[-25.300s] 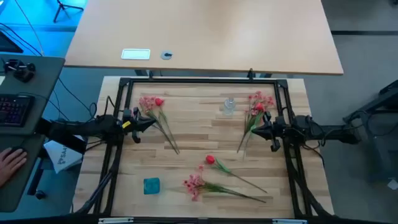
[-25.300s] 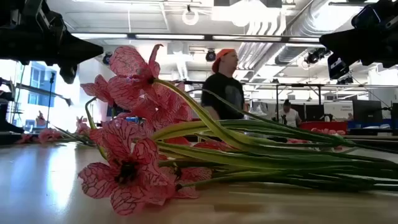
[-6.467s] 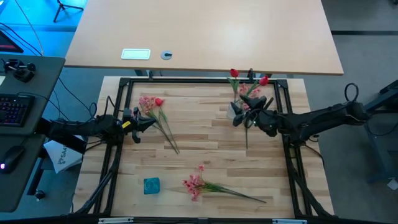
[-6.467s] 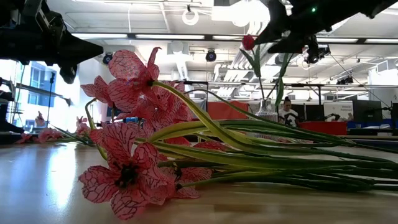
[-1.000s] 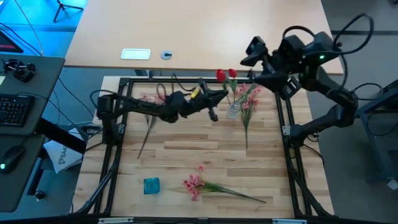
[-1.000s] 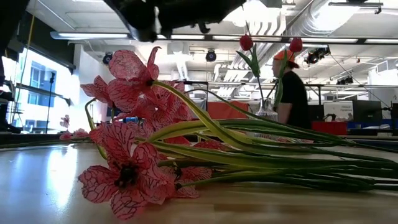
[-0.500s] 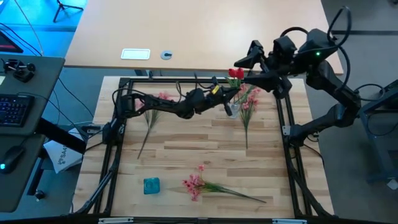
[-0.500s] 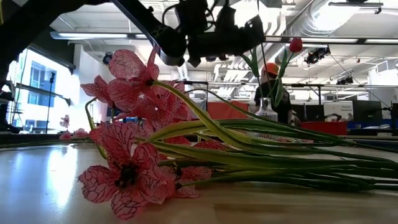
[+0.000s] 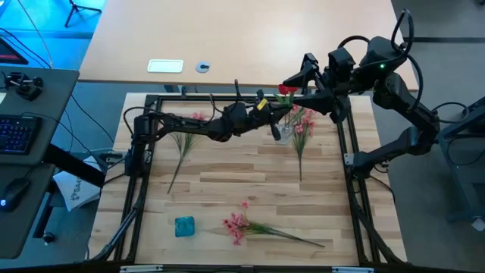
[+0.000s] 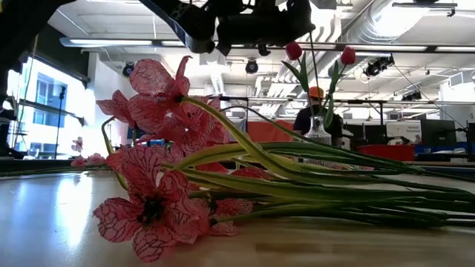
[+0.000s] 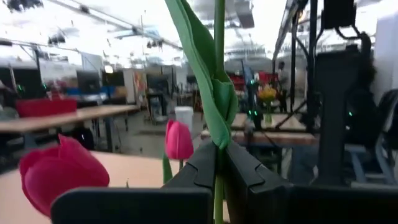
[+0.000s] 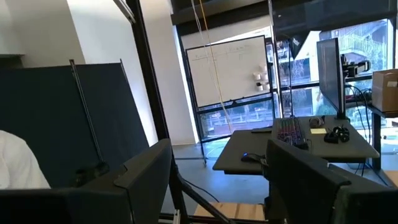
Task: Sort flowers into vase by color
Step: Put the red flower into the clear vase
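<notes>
Flowers: two red-bud stems [image 9: 286,91] stand upright in the clear vase [image 9: 284,134] at the far right part of the table [image 9: 227,174]; in the low view the buds [image 10: 295,50] rise above the vase neck.
Pink spray, far right [image 9: 301,125]: lies on the table just beside the vase, stem toward the near edge.
Pink spray, far left [image 9: 186,133]: lies on the table near the left arm's base.
Pink spray, near edge [image 9: 239,224]: lies flat, stem to the right; fills the low view's foreground [image 10: 156,193].
Left tool [image 9: 274,126]: reaches across to the vase; fingers [image 11: 245,177] closed upon a green stem with a leaf, as the left wrist view shows.
Right tool [image 9: 292,76]: raised high over the vase area, fingers [image 12: 146,171] spread apart, holding nothing.
Blue square object [image 9: 184,226]: on the table near the front edge.
</notes>
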`<action>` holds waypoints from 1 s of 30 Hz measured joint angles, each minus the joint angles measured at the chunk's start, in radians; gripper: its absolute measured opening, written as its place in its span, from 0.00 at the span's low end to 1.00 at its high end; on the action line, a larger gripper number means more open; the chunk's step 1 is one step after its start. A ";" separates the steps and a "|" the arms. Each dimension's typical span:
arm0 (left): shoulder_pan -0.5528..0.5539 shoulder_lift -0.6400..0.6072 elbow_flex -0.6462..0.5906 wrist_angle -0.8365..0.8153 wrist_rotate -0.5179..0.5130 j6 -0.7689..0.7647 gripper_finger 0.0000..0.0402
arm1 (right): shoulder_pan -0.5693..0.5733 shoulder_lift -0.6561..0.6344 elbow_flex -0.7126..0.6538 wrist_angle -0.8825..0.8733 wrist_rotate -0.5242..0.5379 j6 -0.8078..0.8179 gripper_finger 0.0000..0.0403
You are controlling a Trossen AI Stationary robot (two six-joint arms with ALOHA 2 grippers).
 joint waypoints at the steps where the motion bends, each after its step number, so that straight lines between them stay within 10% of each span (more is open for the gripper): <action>1: -0.002 -0.005 0.000 -0.019 0.000 0.000 0.00 | 0.000 0.000 0.000 0.000 0.000 0.000 0.64; 30: -0.003 0.029 -0.001 0.014 -0.039 0.008 0.00 | 0.000 0.000 -0.001 -0.016 -0.001 0.000 0.64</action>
